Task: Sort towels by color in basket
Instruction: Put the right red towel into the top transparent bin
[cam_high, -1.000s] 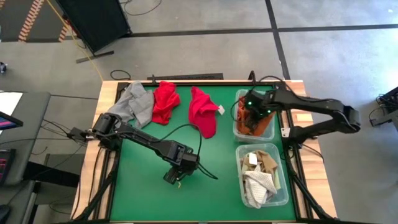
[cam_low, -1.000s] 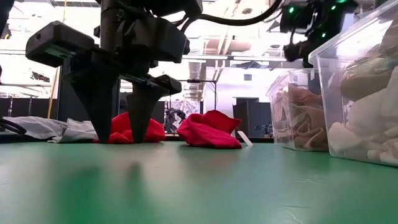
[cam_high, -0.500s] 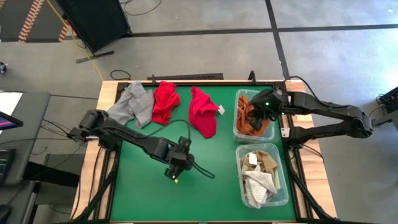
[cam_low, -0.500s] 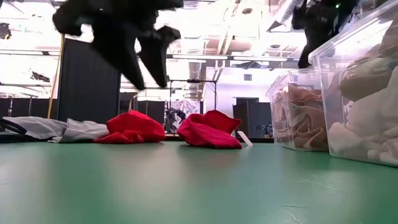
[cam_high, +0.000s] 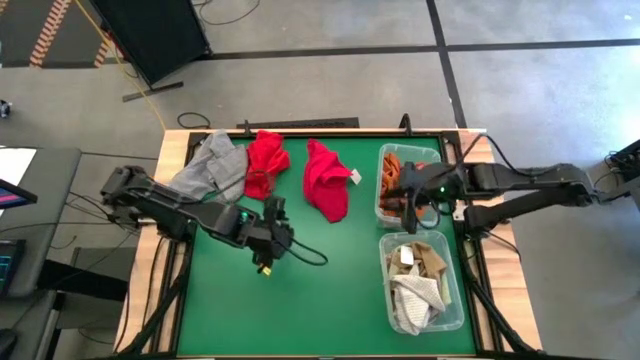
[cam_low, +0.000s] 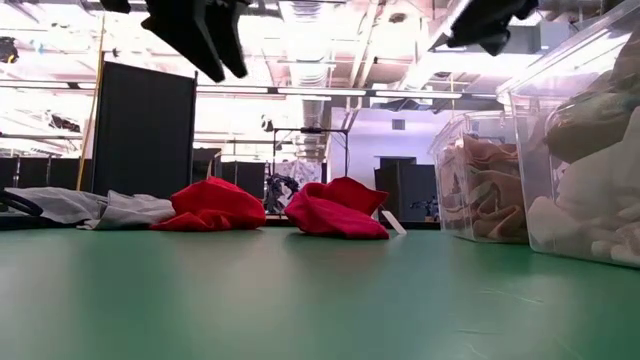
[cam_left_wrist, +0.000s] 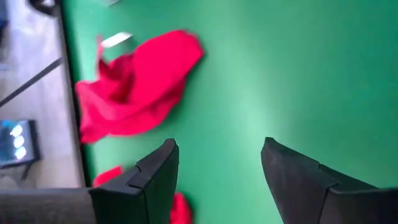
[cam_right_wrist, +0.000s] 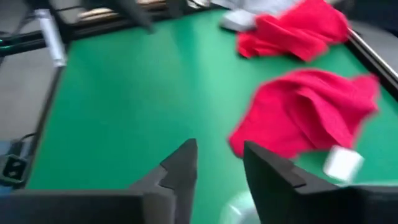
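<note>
Green matting (cam_high: 330, 290) covers the table, wood edging around it, grey floor beyond. Left gripper (cam_high: 271, 212) hangs over the mat left of centre, raised off the surface, fingers (cam_left_wrist: 155, 177) spread apart with nothing between them; in its wrist view the gap shows bare green mat and a red towel beyond. Right gripper (cam_high: 406, 199) sits above the near edge of the far clear bin (cam_high: 381, 205), on the side facing the second bin, its fingers (cam_right_wrist: 180, 168) parted with a narrow gap, holding nothing; its wrist view looks across the mat at two red towels. Outward from there: the far bin holds orange and brown towels (cam_high: 396, 165), loosely heaped. Just beside it, nearer the table's front, the second clear bin (cam_high: 455, 318) holds tan, white and grey towels (cam_high: 415, 285) piled together. Red towel (cam_high: 326, 180) with a small white tag (cam_high: 354, 176) lies on the mat between the left gripper and the far bin, crumpled. Second red towel (cam_high: 265, 162) lies farther left near the back edge, touching a grey towel (cam_high: 214, 168) that spills onto the wood edging at the back left corner. In the low view both red towels (cam_low: 210, 207) show as soft mounds on the mat, with both bins (cam_low: 485, 185) at the right and both grippers up at the top of the frame, clear of the table. Dark panel (cam_high: 150, 35) stands on the floor behind the table.
</note>
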